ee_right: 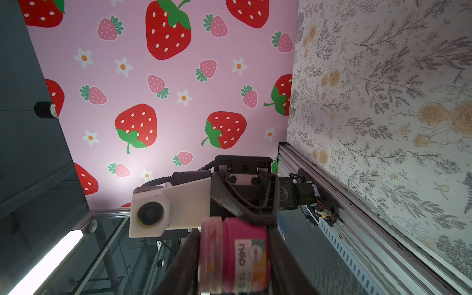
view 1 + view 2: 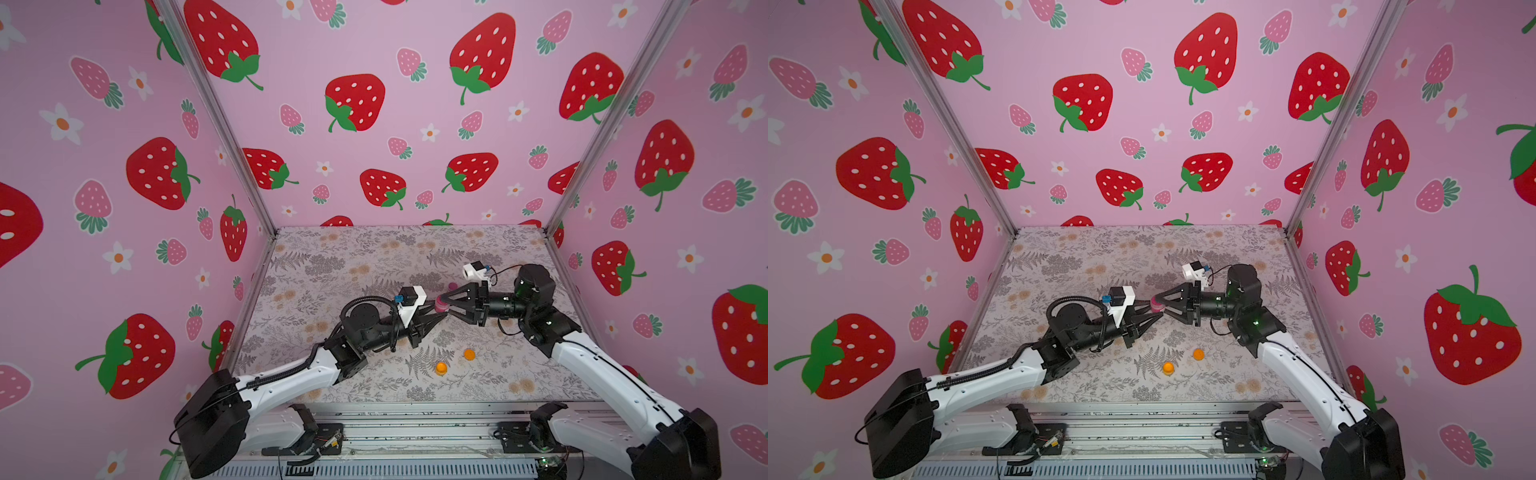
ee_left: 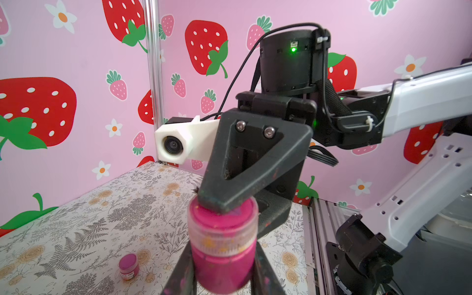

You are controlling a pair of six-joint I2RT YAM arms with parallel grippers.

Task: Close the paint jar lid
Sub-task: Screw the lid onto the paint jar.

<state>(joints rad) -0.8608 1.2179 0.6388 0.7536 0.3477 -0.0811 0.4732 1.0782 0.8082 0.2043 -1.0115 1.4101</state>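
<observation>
Lid-seating step: left claw [image 2: 437, 314] pinches the pink paint jar [image 3: 223, 258] above the table [image 2: 332, 257], right claw [image 2: 444, 304] straddles the lid [image 3: 219, 229] (clamped? can't tell), so next probably needs a firm twist.

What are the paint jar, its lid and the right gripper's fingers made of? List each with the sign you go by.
The paint jar looks like smooth plastic, magenta with paint, under a glossy printed label. The lid: translucent ribbed plastic, paint-smeared. The right gripper's fingers: matte black plastic, possibly printed, judging by the grainy surface.
</observation>
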